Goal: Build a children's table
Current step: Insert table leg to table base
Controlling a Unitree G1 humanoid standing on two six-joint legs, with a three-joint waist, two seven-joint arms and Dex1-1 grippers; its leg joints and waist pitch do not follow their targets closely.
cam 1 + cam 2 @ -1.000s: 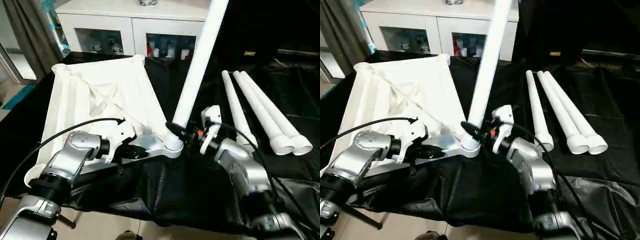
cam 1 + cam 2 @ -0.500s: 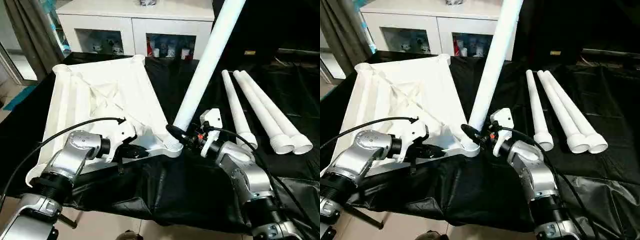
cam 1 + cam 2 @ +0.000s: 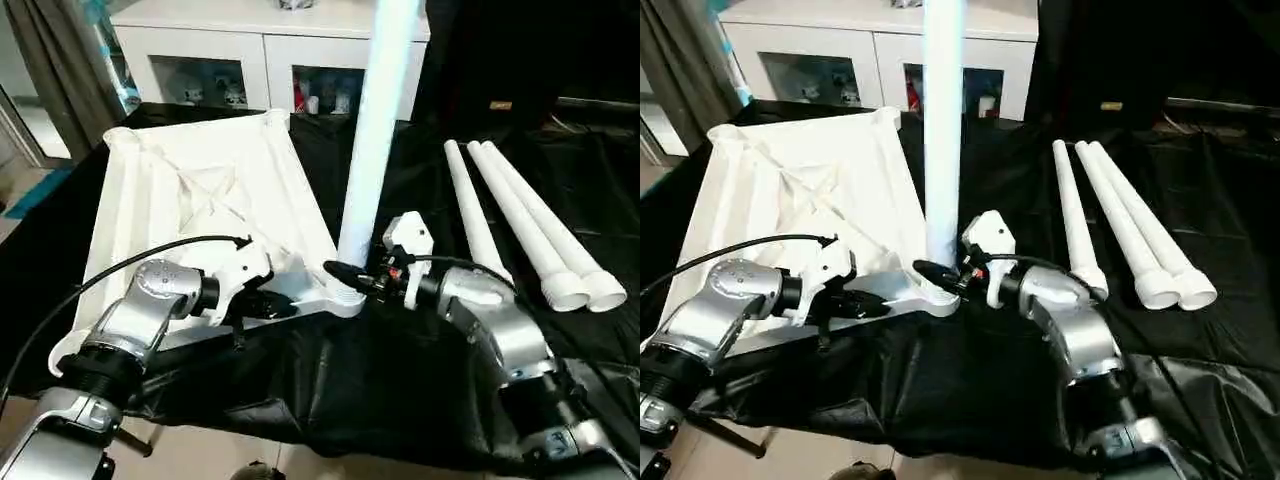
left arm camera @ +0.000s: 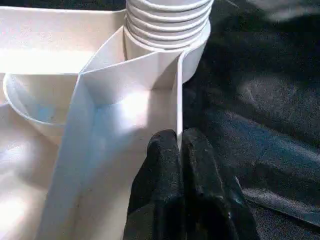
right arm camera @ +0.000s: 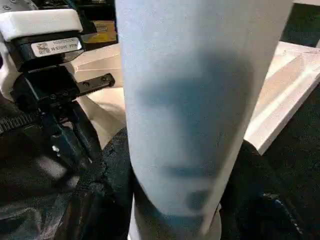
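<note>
The children's table top (image 3: 200,190) lies underside up on the black cloth, its ribs and round corner sockets showing. One white leg (image 3: 375,130) stands nearly upright in the near right corner socket (image 3: 347,297); its ribbed end (image 4: 167,22) sits in that socket. My right gripper (image 3: 347,272) is shut on the leg just above the socket, one black finger (image 5: 116,170) on each side of the tube. My left gripper (image 4: 178,146) is shut on a thin rib of the table top beside the same socket, and it also appears in the head view (image 3: 275,300).
Three loose white legs (image 3: 520,215) lie side by side on the cloth to the right. A white glass-door cabinet (image 3: 270,50) stands behind the table, with a grey curtain (image 3: 60,60) at the far left. The cloth's front edge (image 3: 300,425) hangs over the floor.
The leg has swung from leaning to the right to nearly upright in the socket, with my right gripper shifting left with it. My left gripper has stayed put.
</note>
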